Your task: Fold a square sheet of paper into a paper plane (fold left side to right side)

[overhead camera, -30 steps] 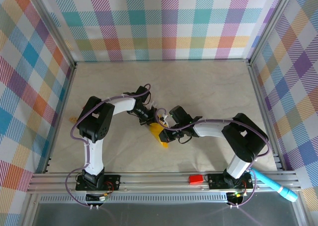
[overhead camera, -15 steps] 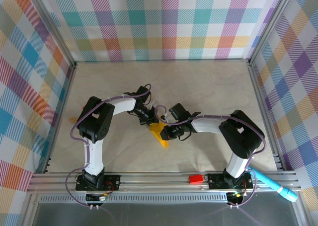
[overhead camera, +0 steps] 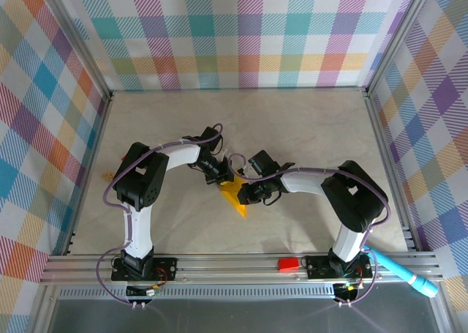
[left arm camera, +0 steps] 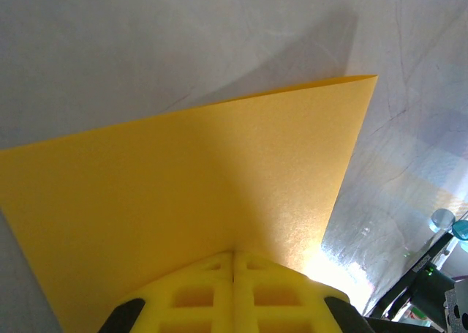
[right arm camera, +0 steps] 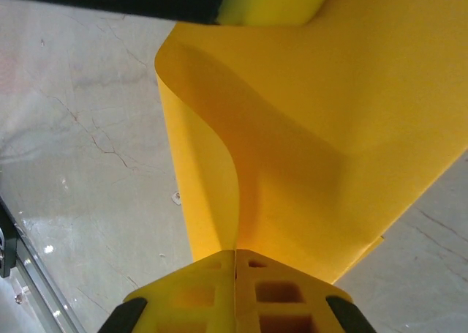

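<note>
The left gripper (left arm camera: 232, 258) was clamped shut on one edge of the sheet of paper (overhead camera: 235, 195), which lay mid-tabletop (overhead camera: 307, 128) between the arms. The right gripper (right arm camera: 235, 254) pinched another part, where the sheet bowed upward. Uneven pulling could have torn it or slipped it free, and a crooked layover would likely have set a skewed crease. The paper was thin, matte yellow-orange and sharp-cornered, its lifted flap smoothly curved. The fingers (right arm camera: 307, 282) were blocky yellow plastic, the tabletop pale and marbled.
</note>
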Robot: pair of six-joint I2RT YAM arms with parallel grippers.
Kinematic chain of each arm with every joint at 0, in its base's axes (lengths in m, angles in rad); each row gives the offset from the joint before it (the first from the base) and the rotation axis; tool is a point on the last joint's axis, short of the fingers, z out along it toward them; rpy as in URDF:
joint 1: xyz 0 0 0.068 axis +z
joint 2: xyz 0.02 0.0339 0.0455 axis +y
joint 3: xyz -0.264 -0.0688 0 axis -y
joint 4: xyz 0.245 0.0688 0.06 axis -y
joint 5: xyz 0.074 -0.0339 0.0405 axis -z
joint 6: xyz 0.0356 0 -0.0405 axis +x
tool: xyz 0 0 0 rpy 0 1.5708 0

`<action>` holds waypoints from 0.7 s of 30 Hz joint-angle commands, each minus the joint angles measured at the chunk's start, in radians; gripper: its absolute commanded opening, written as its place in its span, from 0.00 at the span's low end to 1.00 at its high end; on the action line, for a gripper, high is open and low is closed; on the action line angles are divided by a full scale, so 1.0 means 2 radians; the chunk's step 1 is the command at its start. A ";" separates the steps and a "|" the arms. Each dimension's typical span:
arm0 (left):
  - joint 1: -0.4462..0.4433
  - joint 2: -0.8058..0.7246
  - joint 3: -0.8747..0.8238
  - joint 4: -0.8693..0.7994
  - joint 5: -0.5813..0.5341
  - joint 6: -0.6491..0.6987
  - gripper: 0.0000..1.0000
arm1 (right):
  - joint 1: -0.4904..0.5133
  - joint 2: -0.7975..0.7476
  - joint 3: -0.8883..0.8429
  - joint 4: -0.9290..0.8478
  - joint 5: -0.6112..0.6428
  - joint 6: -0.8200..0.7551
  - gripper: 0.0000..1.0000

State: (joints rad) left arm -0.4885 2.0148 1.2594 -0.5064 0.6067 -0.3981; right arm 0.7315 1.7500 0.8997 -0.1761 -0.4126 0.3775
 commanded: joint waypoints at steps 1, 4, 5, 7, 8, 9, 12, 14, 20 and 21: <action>-0.010 0.022 -0.014 -0.038 -0.058 0.006 0.00 | -0.004 0.012 0.015 -0.010 0.002 -0.008 0.00; -0.010 0.022 -0.013 -0.039 -0.059 0.005 0.00 | -0.004 0.014 0.016 -0.011 0.004 -0.007 0.00; -0.010 0.022 -0.013 -0.039 -0.059 0.006 0.00 | -0.005 0.015 0.016 -0.010 0.004 -0.007 0.00; -0.011 0.022 -0.012 -0.040 -0.059 0.006 0.00 | -0.004 0.015 0.016 -0.010 0.003 -0.007 0.00; -0.011 0.022 -0.012 -0.040 -0.059 0.006 0.00 | -0.005 0.016 0.016 -0.010 0.003 -0.007 0.00; -0.011 0.022 -0.012 -0.041 -0.059 0.006 0.00 | -0.005 0.016 0.016 -0.010 0.004 -0.007 0.00; -0.011 0.022 -0.011 -0.041 -0.059 0.006 0.00 | -0.004 0.020 0.015 -0.009 0.003 -0.007 0.00; -0.011 0.023 -0.011 -0.042 -0.059 0.006 0.00 | -0.005 0.023 0.016 -0.009 0.002 -0.006 0.00; -0.011 0.018 -0.012 -0.039 -0.061 0.003 0.00 | -0.004 0.033 0.011 -0.007 0.000 -0.004 0.00; -0.011 0.018 -0.013 -0.038 -0.061 0.002 0.00 | -0.005 0.034 0.010 -0.007 -0.001 -0.004 0.00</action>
State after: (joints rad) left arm -0.4904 2.0136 1.2613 -0.5102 0.6006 -0.3985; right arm 0.7265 1.7912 0.9127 -0.1814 -0.4133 0.3779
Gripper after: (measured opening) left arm 0.049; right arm 0.060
